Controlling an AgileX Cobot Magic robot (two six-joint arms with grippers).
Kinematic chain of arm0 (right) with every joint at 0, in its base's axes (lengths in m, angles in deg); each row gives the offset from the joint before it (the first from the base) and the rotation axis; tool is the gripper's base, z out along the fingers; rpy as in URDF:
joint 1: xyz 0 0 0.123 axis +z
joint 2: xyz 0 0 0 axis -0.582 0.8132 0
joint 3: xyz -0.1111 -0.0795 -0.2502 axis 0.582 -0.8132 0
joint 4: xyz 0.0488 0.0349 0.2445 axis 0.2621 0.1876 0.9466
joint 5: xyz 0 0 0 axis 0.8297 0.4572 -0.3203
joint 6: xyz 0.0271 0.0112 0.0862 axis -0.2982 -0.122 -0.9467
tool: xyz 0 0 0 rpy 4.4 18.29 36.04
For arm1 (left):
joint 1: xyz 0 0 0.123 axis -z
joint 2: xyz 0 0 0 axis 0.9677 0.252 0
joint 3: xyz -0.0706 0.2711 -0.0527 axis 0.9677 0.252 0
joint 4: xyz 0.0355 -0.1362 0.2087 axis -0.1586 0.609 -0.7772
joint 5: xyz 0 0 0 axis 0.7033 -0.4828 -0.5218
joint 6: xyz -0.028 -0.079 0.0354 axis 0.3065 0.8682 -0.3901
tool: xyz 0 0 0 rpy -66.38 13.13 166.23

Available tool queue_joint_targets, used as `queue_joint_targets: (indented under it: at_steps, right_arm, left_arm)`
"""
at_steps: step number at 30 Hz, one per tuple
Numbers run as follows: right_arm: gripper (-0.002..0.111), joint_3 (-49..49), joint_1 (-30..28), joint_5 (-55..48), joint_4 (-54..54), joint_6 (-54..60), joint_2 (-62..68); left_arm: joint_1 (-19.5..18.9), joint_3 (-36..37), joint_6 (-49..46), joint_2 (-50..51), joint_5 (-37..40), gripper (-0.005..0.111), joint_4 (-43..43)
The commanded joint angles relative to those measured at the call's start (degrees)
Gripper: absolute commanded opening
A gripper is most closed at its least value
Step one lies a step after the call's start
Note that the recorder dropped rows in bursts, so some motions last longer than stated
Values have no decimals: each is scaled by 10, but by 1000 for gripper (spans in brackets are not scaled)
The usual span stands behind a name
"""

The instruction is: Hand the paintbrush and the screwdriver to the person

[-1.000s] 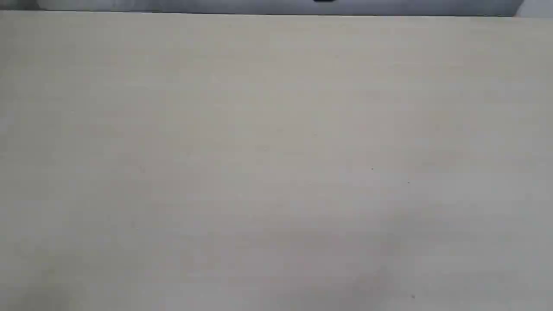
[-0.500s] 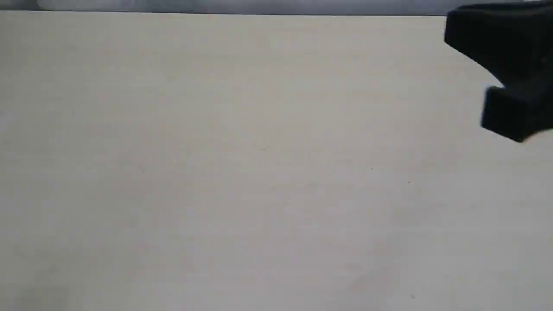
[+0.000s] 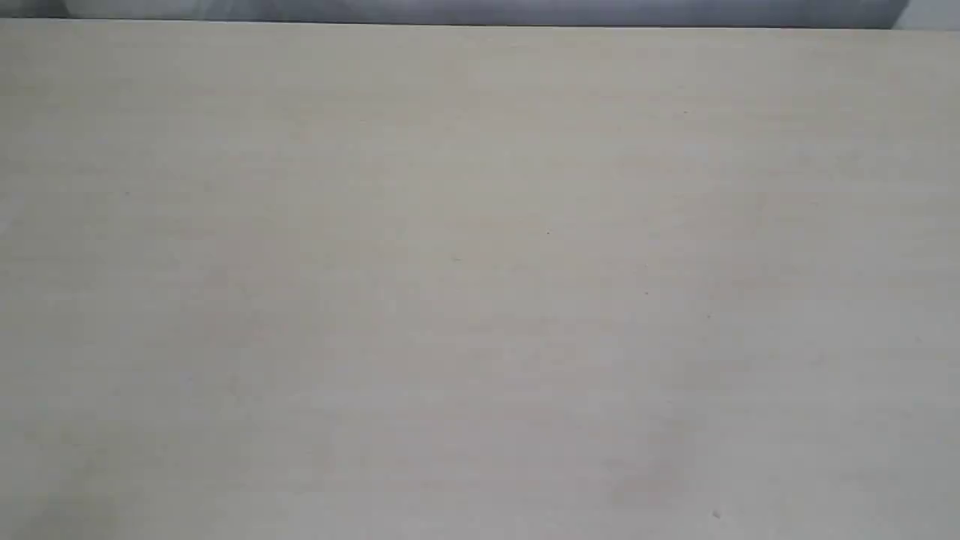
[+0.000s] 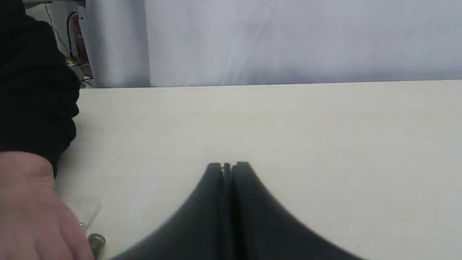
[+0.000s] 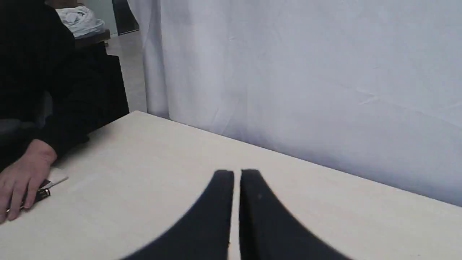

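The exterior view holds only the bare pale table (image 3: pixel 480 285); neither tool and no gripper appears there. My left gripper (image 4: pixel 227 166) hovers over the table, shut and holding nothing. The person's hand (image 4: pixel 32 209), in a dark sleeve, rests on the table beside it, and a small gold-coloured end of the screwdriver (image 4: pixel 96 240) pokes out at the fingers. My right gripper (image 5: pixel 232 173) is shut and holds nothing. Away from it, the person's hand (image 5: pixel 21 178) covers the black-handled screwdriver (image 5: pixel 42 194). A pale flat piece (image 5: pixel 57 179) sticks out from under the hand; whether it is the paintbrush I cannot tell.
A white curtain (image 5: pixel 306 79) hangs behind the table's far edge. The person's dark-clothed body (image 5: pixel 43 72) sits at the table's side. Past the curtain stand room clutter and cables (image 4: pixel 74 39).
Half a second ago a dark blocky shape stood at the exterior view's upper right edge; it has since left that view, which shows only the table again.
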Motion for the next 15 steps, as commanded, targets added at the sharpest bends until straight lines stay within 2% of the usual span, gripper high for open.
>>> queue_joint_targets:
  at_steps: [1,4,7,10,15]
  right_arm:
    - [5,-6,-4,-11,-30,-1,-6]
    - [5,-23,-13,-6,-72,-1,-8]
    - [5,-51,-65,18,-83,-1,-15]
    - [5,-87,-137,60,-83,-1,-15]
    - [5,-165,-289,186,-83,-1,-36]
  left_arm:
    - [3,1,1,-1,-3,0,2]
    - [3,1,1,-1,-3,0,2]
    - [3,1,1,-1,-3,0,1]
    - [3,1,1,-1,-3,0,1]
    - [3,1,1,-1,-3,0,1]
